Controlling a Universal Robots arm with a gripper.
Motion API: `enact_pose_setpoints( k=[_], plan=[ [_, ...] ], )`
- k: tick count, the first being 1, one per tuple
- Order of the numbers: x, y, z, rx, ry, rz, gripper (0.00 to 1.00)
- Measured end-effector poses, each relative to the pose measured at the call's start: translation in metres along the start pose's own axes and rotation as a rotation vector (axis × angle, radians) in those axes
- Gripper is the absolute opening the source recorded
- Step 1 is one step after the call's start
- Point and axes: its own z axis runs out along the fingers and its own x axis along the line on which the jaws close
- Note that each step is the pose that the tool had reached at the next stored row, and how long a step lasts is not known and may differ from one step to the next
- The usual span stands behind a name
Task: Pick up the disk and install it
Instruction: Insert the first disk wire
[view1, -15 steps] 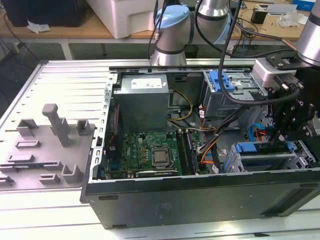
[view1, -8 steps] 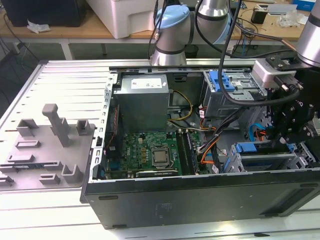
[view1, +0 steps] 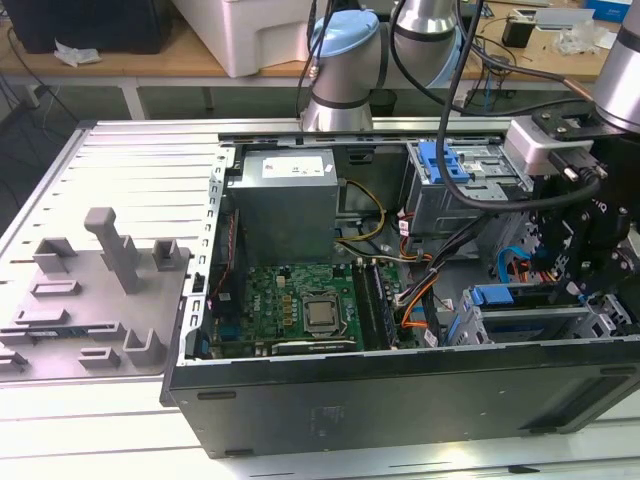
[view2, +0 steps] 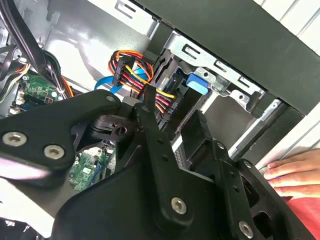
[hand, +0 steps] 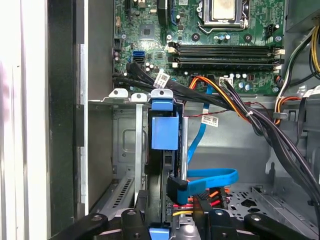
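Exterior view, case: an open computer case (view1: 400, 400) lies on its side on a slatted white table (view1: 130, 170).
Exterior view, interior: a grey power-supply box (view1: 285, 205) sits above the green motherboard (view1: 300, 300). A grey metal cage (view1: 450, 190) with a blue latch is toward the exterior view's right.
Exterior view, arm: the black gripper (view1: 590, 250) hangs over the case's corner at the exterior view's right, above the lower drive bay.
Exterior view, disk: the blue bracket of the disk (view1: 492, 295) shows at the mouth of that lower bay.
Exterior view, surroundings: a grey moulded fixture (view1: 100, 290) rests on the table at the exterior view's left, well apart from the gripper.
First wrist view, disk: the disk (hand: 164, 132) stands on edge in a slot of the metal drive bay (hand: 122, 135), blue bracket uppermost.
First wrist view, gripper: the gripper (hand: 167, 220) straddles the near end of the disk; whether it clasps the disk I cannot tell.
First wrist view, cables: a blue flat cable (hand: 212, 176) loops just beside the disk.
Second wrist view, gripper: the gripper (view2: 175, 112) points into the bay beside red, yellow and black wires (view2: 135, 75).
Second wrist view, disk: the blue tab of the disk (view2: 194, 82) sits within the bay.
Second wrist view, person: a hand (view2: 295, 175) rests outside the case wall.
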Motion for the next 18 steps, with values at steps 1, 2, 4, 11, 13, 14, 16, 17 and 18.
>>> enact_pose_setpoints(
  k=[1,2,4,11,13,14,16,17,18],
  plan=[
    [0.0001,0.0,-0.0021,-0.0001,0.0022,0.0,0.48],
    [0.0003,-0.0001,-0.0037,-0.0001,0.0035,0.0,0.48],
    [0.0004,-0.0002,-0.007,-0.0002,0.006,0.0,0.48],
    [0.0001,-0.0008,-0.0217,-0.0007,0.0241,-0.001,0.48],
    [0.0,-0.0009,-0.0259,-0.0009,0.0307,-0.001,0.48],
    [0.0,-0.0009,-0.0272,-0.001,0.0329,-0.002,0.48],
    [-0.0001,-0.0009,-0.0307,-0.0012,0.0401,-0.002,0.48],
    [-0.0002,-0.001,-0.032,-0.0013,0.0439,-0.002,0.48],
    [-0.0004,-0.001,-0.0336,-0.0014,0.0495,-0.002,0.48]
  ],
)
